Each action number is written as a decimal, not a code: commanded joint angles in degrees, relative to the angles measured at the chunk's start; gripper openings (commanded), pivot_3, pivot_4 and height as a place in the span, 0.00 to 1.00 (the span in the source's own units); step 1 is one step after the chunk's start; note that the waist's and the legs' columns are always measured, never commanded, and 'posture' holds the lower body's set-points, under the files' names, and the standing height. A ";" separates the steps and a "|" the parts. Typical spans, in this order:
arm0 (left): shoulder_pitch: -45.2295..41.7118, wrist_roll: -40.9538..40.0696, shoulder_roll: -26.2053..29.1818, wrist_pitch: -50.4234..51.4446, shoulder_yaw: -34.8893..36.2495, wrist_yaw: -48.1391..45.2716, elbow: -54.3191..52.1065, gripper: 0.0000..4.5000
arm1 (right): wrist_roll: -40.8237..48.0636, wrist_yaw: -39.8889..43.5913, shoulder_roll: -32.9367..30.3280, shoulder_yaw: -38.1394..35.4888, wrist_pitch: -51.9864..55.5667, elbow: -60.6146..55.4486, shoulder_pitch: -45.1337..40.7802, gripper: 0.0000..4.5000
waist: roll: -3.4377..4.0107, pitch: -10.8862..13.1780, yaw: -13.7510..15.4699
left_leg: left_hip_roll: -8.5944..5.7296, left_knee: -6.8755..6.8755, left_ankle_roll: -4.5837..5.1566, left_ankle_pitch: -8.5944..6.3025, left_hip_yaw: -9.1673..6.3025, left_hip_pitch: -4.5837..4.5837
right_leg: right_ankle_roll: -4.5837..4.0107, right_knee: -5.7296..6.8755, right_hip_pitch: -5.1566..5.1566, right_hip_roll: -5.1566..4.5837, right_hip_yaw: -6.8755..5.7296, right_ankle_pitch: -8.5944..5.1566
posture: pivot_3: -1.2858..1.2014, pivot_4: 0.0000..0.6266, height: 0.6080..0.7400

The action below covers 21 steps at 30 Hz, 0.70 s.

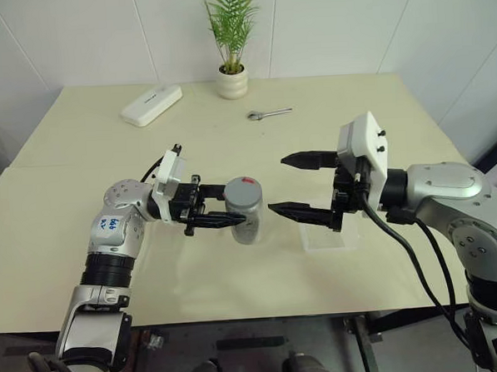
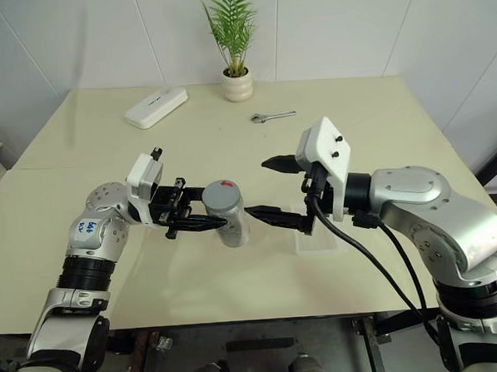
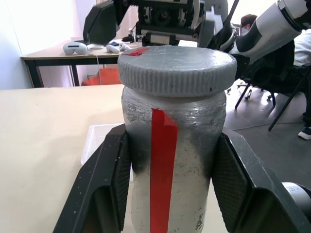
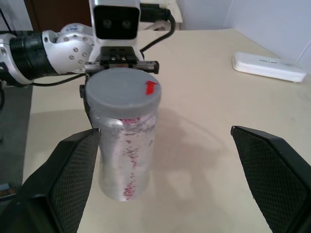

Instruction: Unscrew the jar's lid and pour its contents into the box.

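The silvery-grey jar is held upright in the air above the middle of the table, with a red strip down its side. Its grey lid, marked red on top, sits on the jar. My left gripper reaches in level from the left and is shut on the jar's body below the lid. My right gripper hangs open just right of the jar, facing it and not touching it; its fingers stand wide apart. The clear box lies on the table under the right gripper.
At the back of the table stand a white plant pot, a flat white oblong case and a small metal wrench. The table's front edge runs close below both arms.
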 commanded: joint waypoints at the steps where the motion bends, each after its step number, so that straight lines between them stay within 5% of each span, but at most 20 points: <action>1: -0.72 -0.45 0.09 -0.70 0.27 -1.54 -1.03 0.44 | 3.37 -0.16 -0.38 -2.40 -0.12 -2.79 -0.82 1.00 | 0.00 0.00 -0.01 | 0.00 0.01 0.00 0.00 0.00 0.00 | 0.00 0.00 0.00 0.00 0.00 0.00 | 0.52 0.24 1.00; 21: -2.62 -0.50 -0.71 -1.44 -0.94 -2.96 -0.08 0.44 | -5.90 -3.41 15.37 13.19 -7.84 7.38 -9.28 1.00 | 0.00 0.00 -0.15 | 0.01 0.06 0.00 0.00 -0.01 0.00 | 0.00 0.10 -0.02 0.01 -0.02 0.00 | 0.52 0.24 1.00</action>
